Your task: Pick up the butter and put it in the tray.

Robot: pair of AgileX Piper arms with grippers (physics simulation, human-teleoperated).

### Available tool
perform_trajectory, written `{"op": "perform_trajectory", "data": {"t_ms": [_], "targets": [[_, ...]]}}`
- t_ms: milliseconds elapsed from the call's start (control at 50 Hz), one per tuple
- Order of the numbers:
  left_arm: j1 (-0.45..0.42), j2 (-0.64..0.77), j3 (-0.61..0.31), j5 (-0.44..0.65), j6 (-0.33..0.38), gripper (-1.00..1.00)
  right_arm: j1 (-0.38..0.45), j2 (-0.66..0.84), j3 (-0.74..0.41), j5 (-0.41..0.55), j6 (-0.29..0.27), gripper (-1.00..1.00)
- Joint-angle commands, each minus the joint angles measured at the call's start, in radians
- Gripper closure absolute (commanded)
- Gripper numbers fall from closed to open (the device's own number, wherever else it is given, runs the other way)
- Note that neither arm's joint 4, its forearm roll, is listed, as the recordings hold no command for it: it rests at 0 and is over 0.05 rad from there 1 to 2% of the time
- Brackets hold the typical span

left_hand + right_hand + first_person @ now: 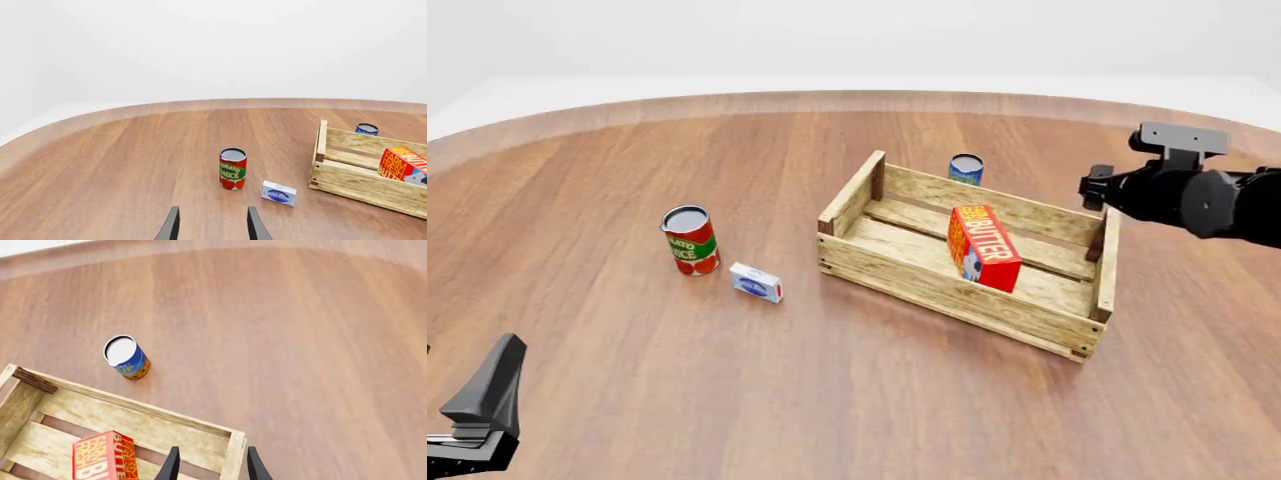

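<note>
The butter, a red-and-orange carton, stands upright inside the tray, a light wooden slat crate right of the table's middle. It also shows in the left wrist view and the right wrist view. My right gripper is open and empty, above the tray's right end board; in the front view it hangs over the tray's far right corner. My left gripper is open and empty, low at the near left, far from the tray.
A tomato sauce can stands left of the tray, with a small white-and-blue box beside it. A blue can stands just behind the tray's far wall. The table's curved far edge runs across the back.
</note>
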Motion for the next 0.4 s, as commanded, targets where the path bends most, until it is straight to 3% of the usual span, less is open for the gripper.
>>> {"op": "perform_trajectory", "data": {"t_ms": [20, 400], "targets": [[0.0, 0.0, 0.0, 0.0, 0.0, -1.0, -0.025, -0.007, 0.006, -0.008, 0.003, -1.0], [0.0, 0.0, 0.0, 0.0, 0.0, -1.0, -0.07, -0.026, 0.023, -0.031, 0.008, -1.0]]}}
